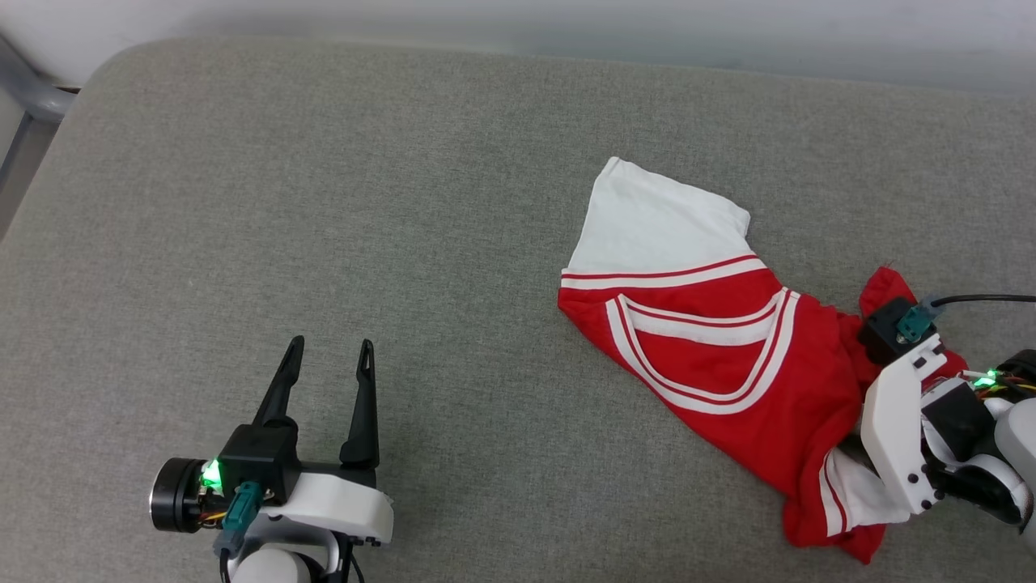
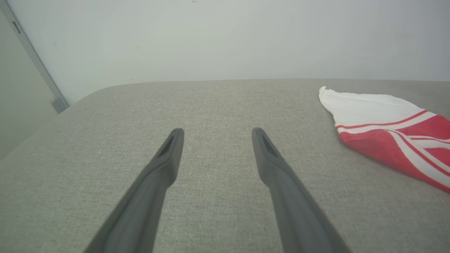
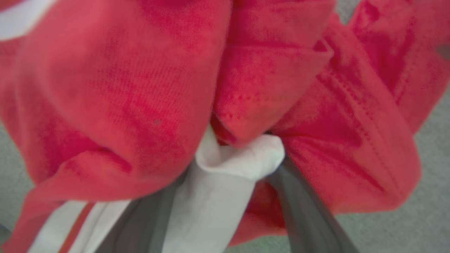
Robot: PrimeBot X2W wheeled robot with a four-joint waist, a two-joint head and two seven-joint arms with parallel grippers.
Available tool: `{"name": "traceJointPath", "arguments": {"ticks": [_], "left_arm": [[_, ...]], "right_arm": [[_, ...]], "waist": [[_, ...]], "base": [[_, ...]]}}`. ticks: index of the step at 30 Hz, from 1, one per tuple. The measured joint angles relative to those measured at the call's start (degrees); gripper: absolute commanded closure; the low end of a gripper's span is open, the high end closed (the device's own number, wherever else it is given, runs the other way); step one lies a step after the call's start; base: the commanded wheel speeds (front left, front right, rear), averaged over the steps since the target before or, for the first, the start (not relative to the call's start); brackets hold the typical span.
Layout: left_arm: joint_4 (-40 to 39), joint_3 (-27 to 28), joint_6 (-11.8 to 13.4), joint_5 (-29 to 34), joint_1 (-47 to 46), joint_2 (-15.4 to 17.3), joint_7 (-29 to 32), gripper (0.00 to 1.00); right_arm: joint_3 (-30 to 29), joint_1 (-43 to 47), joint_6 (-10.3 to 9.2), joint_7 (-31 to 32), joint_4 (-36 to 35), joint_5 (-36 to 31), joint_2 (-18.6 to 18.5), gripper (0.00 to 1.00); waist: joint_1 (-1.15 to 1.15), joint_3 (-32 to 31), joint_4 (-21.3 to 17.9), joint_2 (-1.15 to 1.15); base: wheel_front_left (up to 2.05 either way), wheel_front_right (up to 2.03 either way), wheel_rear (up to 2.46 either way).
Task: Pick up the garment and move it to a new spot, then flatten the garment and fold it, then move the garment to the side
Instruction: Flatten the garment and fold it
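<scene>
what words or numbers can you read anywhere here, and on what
None can be read.
Jersey: crumpled, showing only red cloth, a white sleeve and striped trim; no letters or numbers on the visible folds.
Grey padded surface: no print or label.

My left gripper [image 1: 333,342] has two long, tapering matte-black fingers [image 1: 364,405], a white plastic shell [image 1: 340,506], a teal plug [image 1: 243,506] and a green light [image 1: 212,476]. My right wrist's white bracket [image 1: 890,429] carries small dark screw holes and a thin black cable [image 1: 983,299].
</scene>
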Motion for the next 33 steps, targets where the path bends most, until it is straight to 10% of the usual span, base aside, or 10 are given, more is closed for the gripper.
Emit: {"name": "traceJointPath", "arguments": {"ticks": [2,3,4,21,33], "left_arm": [[0.1,0.1,0.0,0.0,-0.2,0.0,0.0,0.00],[0.2,0.1,0.0,0.0,-0.2,-0.1,0.0,0.00],[0.3,0.2,0.0,0.0,-0.3,-0.2,0.0,0.00],[0.8,1.0,0.0,0.5,0.4,-0.4,0.0,0.00],[1.2,1.7,0.2,0.6,4.4,-0.5,0.0,0.00]], "right_arm": [[1.1,-0.9,0.01,-1.8,1.1,0.8,-0.1,0.00],[1.8,-1.5,0.01,-2.7,1.5,1.1,-0.1,0.64],[2.4,-2.2,0.05,-4.0,2.0,1.1,-0.2,1.00],[-4.5,-16.0,0.04,-28.0,13.9,0.6,3.4,1.00],[-0.5,-2.5,0.04,-34.8,2.8,-5.3,6.3,1.00]], "waist": [[0.00,0.5,0.1,0.00],[0.00,0.5,0.0,0.00],[0.00,0.5,-0.2,0.00],[0.03,-3.7,-0.9,0.00],[0.02,-9.1,-1.9,0.00]], "base": [[0.00,0.00,0.00],[0.00,0.00,0.00],[0.00,0.00,0.00],[0.00,0.00,0.00],[0.00,0.00,0.00]]}}
